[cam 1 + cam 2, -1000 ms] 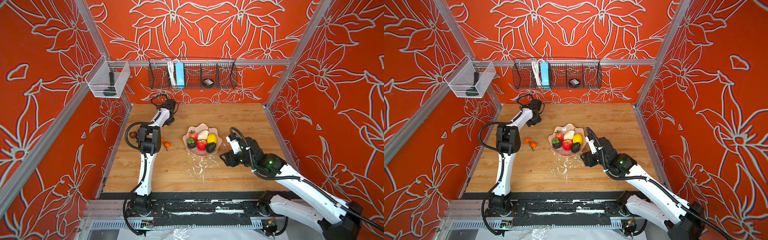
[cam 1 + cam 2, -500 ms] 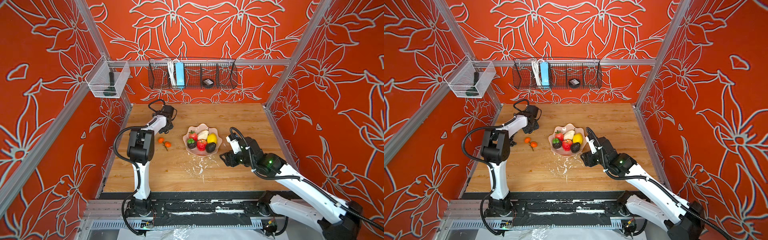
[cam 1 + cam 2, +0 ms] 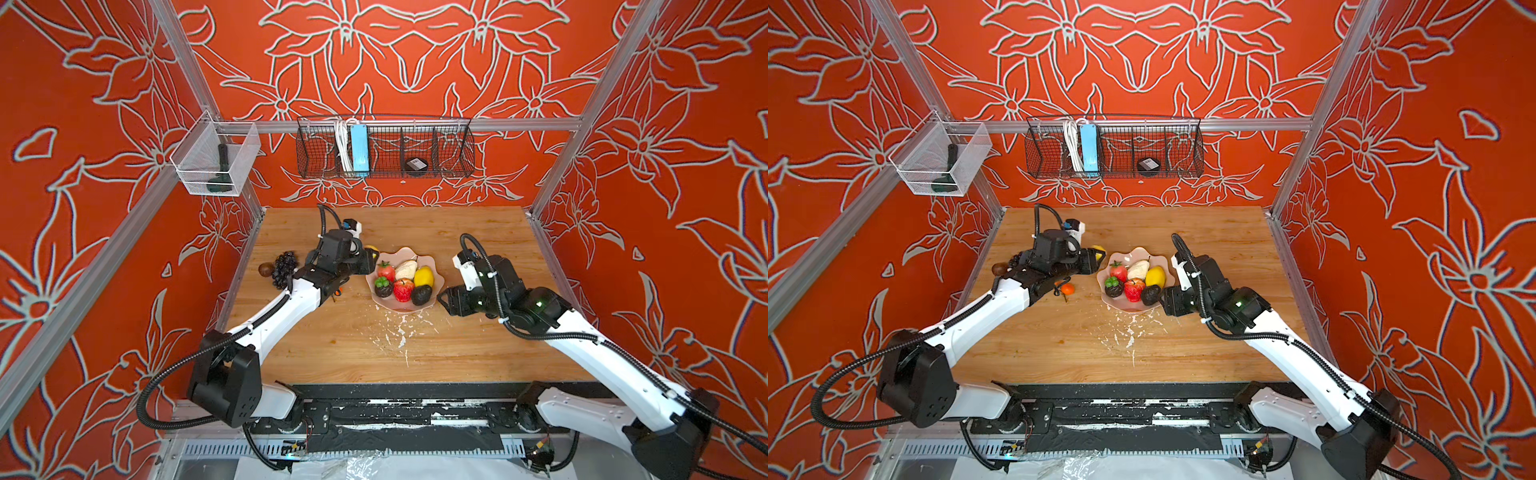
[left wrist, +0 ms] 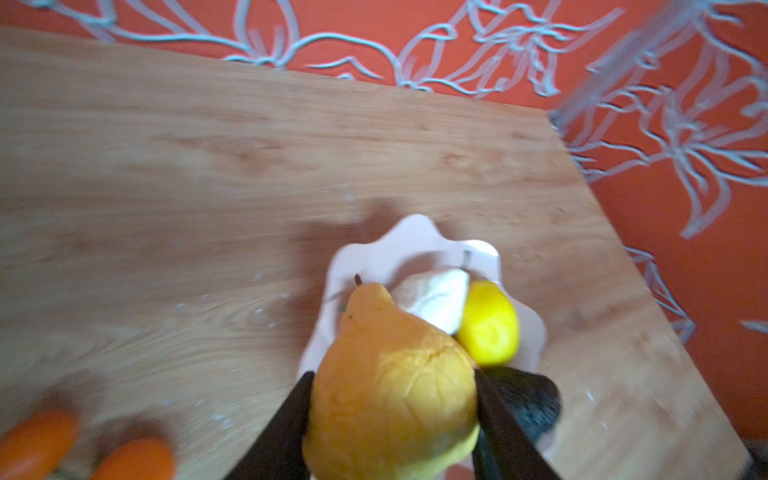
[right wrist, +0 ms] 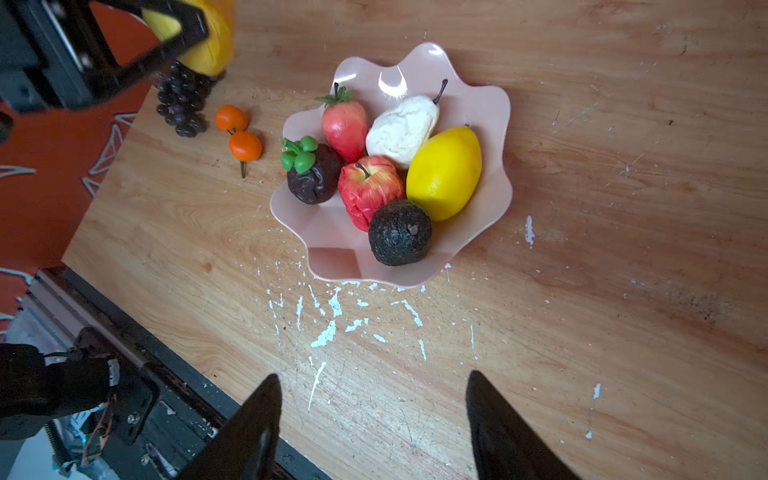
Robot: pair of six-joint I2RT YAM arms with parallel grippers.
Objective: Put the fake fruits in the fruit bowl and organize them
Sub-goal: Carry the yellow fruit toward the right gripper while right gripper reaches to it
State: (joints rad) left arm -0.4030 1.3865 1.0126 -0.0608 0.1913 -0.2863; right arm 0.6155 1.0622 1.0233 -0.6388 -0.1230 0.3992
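Since the earlier frames, the left arm has swung from the back-left of the tabletop [image 3: 374,353] toward its centre, while the right arm has shifted slightly back. The left gripper [image 4: 392,386] is closed partway on an orange-yellow pear [image 4: 386,353], one black finger pressed to each flank and the stem end pointing away from the wrist. In both top views the pear sits just beside the far-left rim of the fruit bowl [image 5: 332,257].

The right gripper [image 5: 372,376] stands wide open and holds nothing, near the bowl's front-right edge.

The bowl lies at mid-tabletop and holds six fruits:
- a strawberry [image 5: 345,124]
- a pale pear [image 5: 403,129]
- a lemon [image 5: 444,172]
- an apple [image 5: 368,187]
- an avocado [image 5: 400,232]
- a dark fruit [image 5: 313,174] with a green cap

Outside the bowl, to its left, two small oranges [image 5: 245,146] lie on the tabletop. Farther left, a grape bunch [image 3: 284,268] and a brown fruit [image 3: 264,269] sit near the left wall. White flecks [image 5: 332,307] mark the wood in front of the bowl.
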